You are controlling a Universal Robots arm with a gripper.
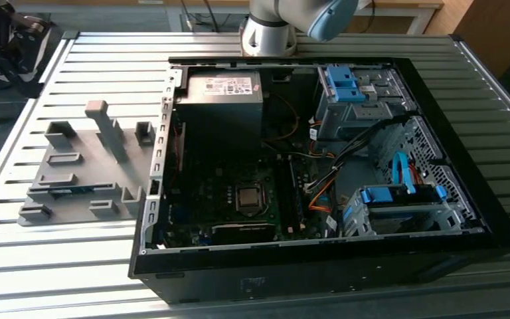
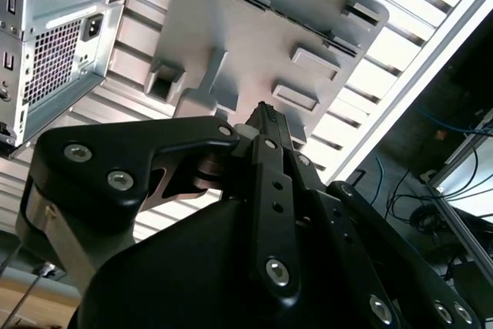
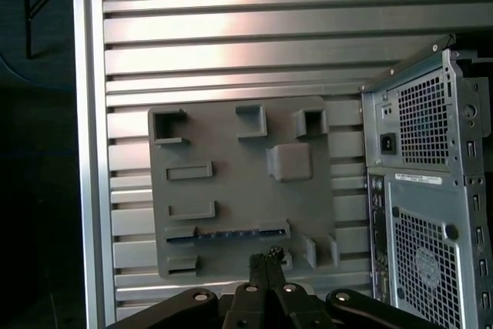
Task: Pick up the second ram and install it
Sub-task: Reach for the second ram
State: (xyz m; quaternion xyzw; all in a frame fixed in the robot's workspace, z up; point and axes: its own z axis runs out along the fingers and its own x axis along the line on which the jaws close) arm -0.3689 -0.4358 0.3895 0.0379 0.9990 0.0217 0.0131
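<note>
The second ram (image 3: pixel 231 233) is a thin dark stick with small chips. It stands on edge in a long slot of the grey holder block (image 3: pixel 231 152), and in the exterior view its blue-green edge (image 1: pixel 71 191) shows at the block's front left. My gripper (image 3: pixel 266 256) hangs high above the holder, apart from the ram. Its two black fingertips (image 2: pixel 266 115) are pressed together with nothing between them, so it is shut. In the second wrist view the ram (image 2: pixel 286 16) is a dark line in the holder (image 2: pixel 208 28).
The open computer case (image 1: pixel 414 86) lies on the slatted metal table (image 1: pixel 78 266) at the exterior view's right of the holder, with the motherboard (image 1: pixel 237 199), cables and blue drive cages inside. The arm's base (image 1: pixel 268 33) stands behind the case. The table's edge (image 3: pixel 85 152) runs beside the holder.
</note>
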